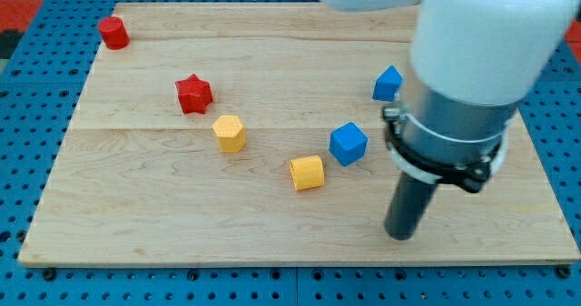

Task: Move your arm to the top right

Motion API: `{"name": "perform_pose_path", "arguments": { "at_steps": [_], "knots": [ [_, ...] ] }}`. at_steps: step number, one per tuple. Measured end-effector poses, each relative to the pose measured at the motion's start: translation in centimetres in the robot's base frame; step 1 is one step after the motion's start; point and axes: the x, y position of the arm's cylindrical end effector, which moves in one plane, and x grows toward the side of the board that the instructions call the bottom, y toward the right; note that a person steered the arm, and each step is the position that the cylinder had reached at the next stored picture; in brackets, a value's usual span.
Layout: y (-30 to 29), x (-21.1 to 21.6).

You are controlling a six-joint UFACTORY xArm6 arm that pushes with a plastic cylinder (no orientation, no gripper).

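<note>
My tip [399,235] rests on the wooden board [136,206] in the lower right part of the view. The rod rises from it into the big white and grey arm body [472,61] that fills the view's upper right. A blue cube [348,143] lies up and left of the tip, and a yellow block [307,172] lies further left. A second blue block [388,83] sits above, beside the arm body. The tip touches no block.
A yellow hexagonal block [230,133] and a red star [193,93] lie left of centre. A red block [113,33] sits at the board's top left corner. Blue pegboard [36,115] surrounds the board. The arm hides the board's top right.
</note>
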Motion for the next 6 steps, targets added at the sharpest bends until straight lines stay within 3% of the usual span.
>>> {"name": "perform_pose_path", "arguments": {
  "at_steps": [2,4,6],
  "knots": [
    [-1.0,-0.2],
    [8.8,-1.9],
    [17.3,-17.1]
  ]
}}
